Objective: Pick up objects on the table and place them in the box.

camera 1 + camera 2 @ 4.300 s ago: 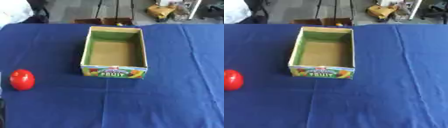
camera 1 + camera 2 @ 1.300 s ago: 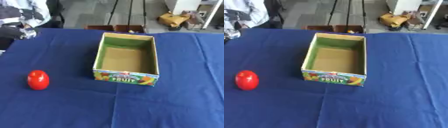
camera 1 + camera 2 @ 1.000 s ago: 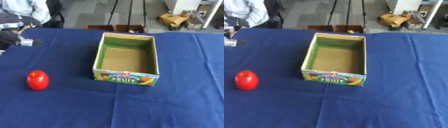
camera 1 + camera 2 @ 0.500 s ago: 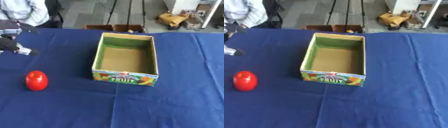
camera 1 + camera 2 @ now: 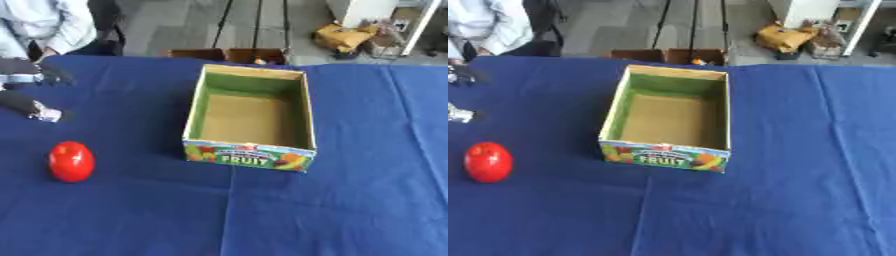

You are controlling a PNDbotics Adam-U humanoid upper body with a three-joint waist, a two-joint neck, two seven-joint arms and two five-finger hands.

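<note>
A blue-draped counter [image 5: 350,210] carries an empty fruit box [image 5: 249,116], nothing yet packed, while the red object [image 5: 71,161] waits well to its left, untouched, below the left hand [image 5: 26,102], whose fingers are open.

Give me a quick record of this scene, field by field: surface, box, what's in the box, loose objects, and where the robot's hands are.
surface: table covered with a blue cloth
box: open cardboard box, green inner walls, "FRUIT" printed on its near side, standing near the middle
box contents: nothing visible inside
loose objects: one red rounded object on the cloth, left of the box and apart from it
left hand: left hand at the left edge, beyond the red object, not touching it
right hand: not in view
</note>
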